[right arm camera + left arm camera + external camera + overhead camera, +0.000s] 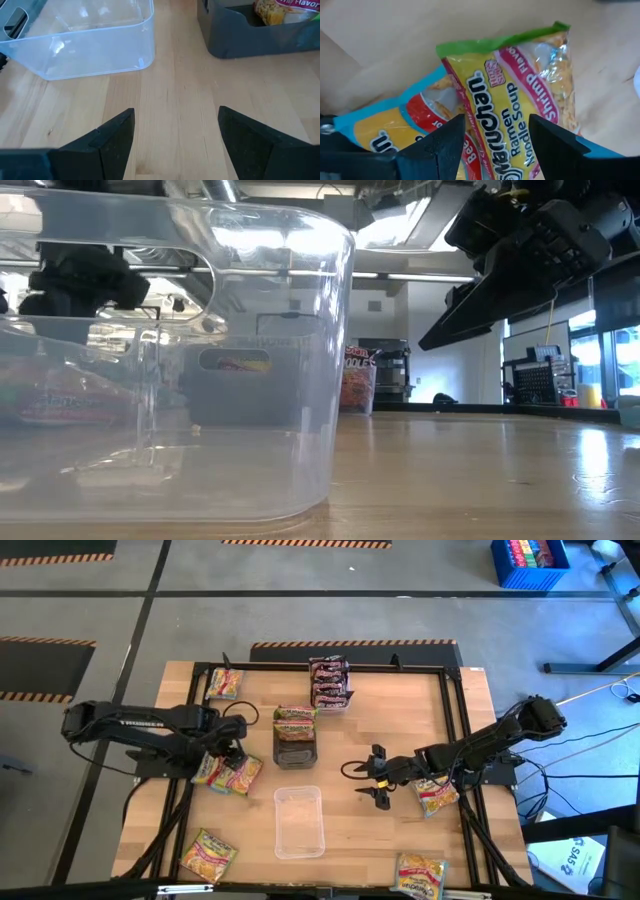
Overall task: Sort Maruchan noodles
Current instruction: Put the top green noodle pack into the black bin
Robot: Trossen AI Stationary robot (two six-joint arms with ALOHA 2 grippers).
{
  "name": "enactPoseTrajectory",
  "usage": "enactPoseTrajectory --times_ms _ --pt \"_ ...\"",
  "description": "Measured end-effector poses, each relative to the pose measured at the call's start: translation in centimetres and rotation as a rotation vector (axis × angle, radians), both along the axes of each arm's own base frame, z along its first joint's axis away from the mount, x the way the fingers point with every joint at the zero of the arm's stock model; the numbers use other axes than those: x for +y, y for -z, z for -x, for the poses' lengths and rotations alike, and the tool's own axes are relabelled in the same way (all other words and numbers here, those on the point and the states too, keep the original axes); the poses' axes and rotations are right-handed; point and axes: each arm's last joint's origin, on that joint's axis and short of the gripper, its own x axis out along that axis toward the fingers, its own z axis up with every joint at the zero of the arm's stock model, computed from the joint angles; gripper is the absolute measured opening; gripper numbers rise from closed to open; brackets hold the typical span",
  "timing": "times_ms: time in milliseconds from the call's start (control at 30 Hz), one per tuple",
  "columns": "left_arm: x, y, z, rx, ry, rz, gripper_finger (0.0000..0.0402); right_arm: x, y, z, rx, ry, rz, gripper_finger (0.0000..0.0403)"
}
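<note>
Two Maruchan noodles packets lie overlapping on the wood at the table's left. One is yellow-pink with a green end (520, 90), the other yellow-red with a blue end (405, 115); in the high view they are the pair (228, 773). My left gripper (496, 120) (232, 752) points down over them, open, one finger at the edge of the yellow-pink packet and the other over it as seen from above. My right gripper (175, 112) (372, 780) hovers open over bare wood right of centre, with nothing between its fingers.
A clear tray (300, 822) (85, 45) stands near centre. Behind it is a dark grey bin (296, 745) holding packets. A stack of dark packets (330, 682) stands at the far edge. Loose packets lie at the far left (223, 683), near left (207, 855), near right (420, 875) and under the right arm (435, 795).
</note>
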Motion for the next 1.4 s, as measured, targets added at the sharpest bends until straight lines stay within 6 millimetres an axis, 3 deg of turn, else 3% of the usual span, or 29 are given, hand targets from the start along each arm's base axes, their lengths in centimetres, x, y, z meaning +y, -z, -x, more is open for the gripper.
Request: enactPoseTrajectory --times_ms 600,867,1400 --pt "0.4 0.5 0.0 -0.024 0.008 -0.003 0.0212 0.0 0.0 0.0 -0.004 0.013 -0.021 0.0269" --pt "-0.1 4.0 -0.2 -0.159 0.031 0.142 0.0212 0.0 0.0 0.0 -0.003 0.012 -0.021 0.0269" --pt "-0.1 5.4 -0.3 -0.237 0.090 0.080 0.0172 0.0 0.0 -0.1 -0.004 0.019 -0.018 0.0269"
